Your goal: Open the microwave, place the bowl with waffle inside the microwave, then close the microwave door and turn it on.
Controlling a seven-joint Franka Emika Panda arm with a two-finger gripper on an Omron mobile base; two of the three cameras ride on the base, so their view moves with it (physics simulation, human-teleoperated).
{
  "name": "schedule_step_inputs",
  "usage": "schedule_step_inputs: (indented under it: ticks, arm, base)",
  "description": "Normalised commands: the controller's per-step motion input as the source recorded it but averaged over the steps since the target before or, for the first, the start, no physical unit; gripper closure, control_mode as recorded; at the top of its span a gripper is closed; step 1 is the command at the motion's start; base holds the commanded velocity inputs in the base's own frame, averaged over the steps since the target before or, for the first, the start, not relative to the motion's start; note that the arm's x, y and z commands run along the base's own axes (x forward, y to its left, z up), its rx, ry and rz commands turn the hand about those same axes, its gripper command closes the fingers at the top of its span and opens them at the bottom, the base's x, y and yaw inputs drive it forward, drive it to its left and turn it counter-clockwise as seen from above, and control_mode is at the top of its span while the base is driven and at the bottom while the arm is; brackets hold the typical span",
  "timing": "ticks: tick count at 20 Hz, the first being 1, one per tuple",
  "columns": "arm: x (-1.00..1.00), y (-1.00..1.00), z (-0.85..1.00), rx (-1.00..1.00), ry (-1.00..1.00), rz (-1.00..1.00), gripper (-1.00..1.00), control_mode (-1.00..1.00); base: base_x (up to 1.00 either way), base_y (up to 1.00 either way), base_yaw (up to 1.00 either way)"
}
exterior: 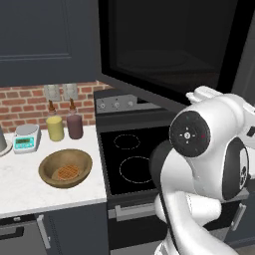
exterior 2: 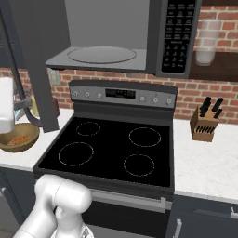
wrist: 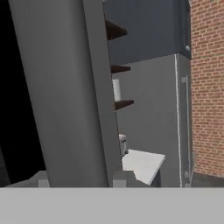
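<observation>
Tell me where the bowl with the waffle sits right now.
The bowl sits on the white counter left of the black stove, in front of two bottles, with the waffle inside.

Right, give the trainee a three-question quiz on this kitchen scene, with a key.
1. True or false: the wide dark grey microwave door with the black glass window is shut.
2. Where does the small round golden-orange waffle lie? A) on the round glass turntable B) in the shallow light-brown wooden bowl C) on the black stove
3. Fill in: the wooden bowl rests on the white ____, left of the stove.

Key: 1 false, it stands open; 2 B; 3 counter.
</observation>
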Motion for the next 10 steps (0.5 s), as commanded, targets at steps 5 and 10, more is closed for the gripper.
schedule_step_inputs:
  ticks: [5, 10]
  arm:
    - [0.0, 0.11, -0.03, 0.0, 0.0, -0.11, -1.0, -1.0]
    - [0.0, 0.0, 0.0, 0.0, 0.0, -0.07, -1.0, -1.0]
  base:
    - [0.0, 0.0, 0.0]
    - [0.0, 0.0, 0.0]
